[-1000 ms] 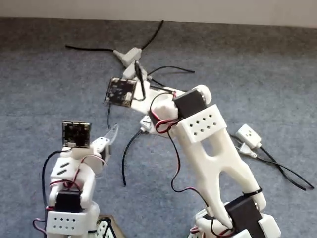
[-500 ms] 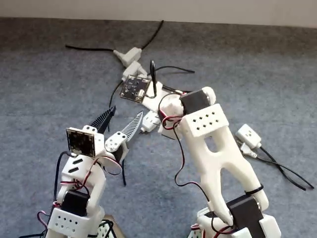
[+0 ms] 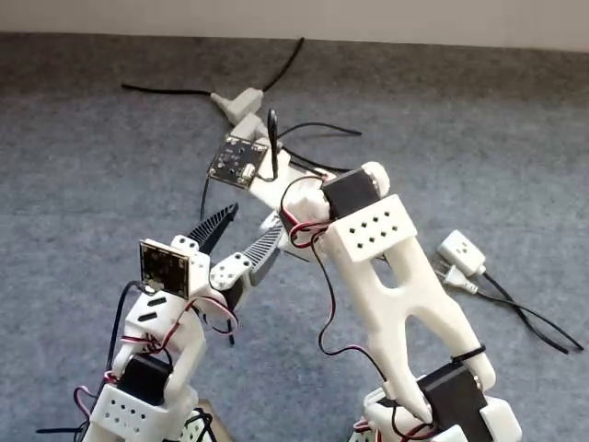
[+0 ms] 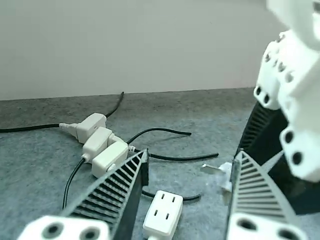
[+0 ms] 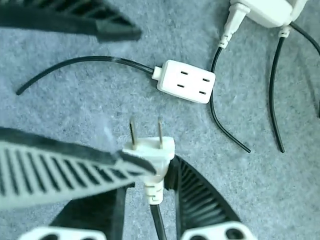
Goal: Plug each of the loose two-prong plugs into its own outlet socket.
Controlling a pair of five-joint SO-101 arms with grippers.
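- While the right gripper [image 5: 149,172] pinches the plug [image 5: 149,147], its prongs aim left, lying level.
- Socket [image 5: 186,81] sits just left (slots facing up), below and beyond wide-spread fingers of the left gripper [image 4: 190,155].

No readable text, label, number or sign on anything visible.

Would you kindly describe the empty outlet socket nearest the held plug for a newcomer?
On the grey carpet, find the right gripper holding a white two-prong plug. Just ahead of its prongs lies a white outlet socket on a black cord; its four slots are bare, unlike the joined white blocks beyond.
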